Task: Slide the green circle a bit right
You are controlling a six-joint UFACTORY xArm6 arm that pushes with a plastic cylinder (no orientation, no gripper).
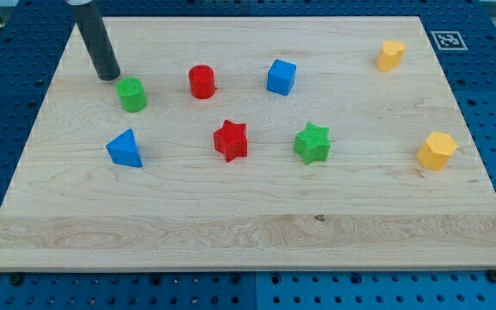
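The green circle [132, 94] stands on the wooden board [248, 224] at the upper left. My tip [108, 77] rests on the board just to the upper left of the green circle, a small gap away. The dark rod slants up toward the view's top left. The red circle [201, 82] stands to the right of the green circle.
A blue cube [281, 77] stands right of the red circle. A blue triangle [125, 148], a red star [230, 140] and a green star [312, 143] lie in a row below. Two yellow blocks sit at the right, one at top [391, 54] and one lower [437, 151].
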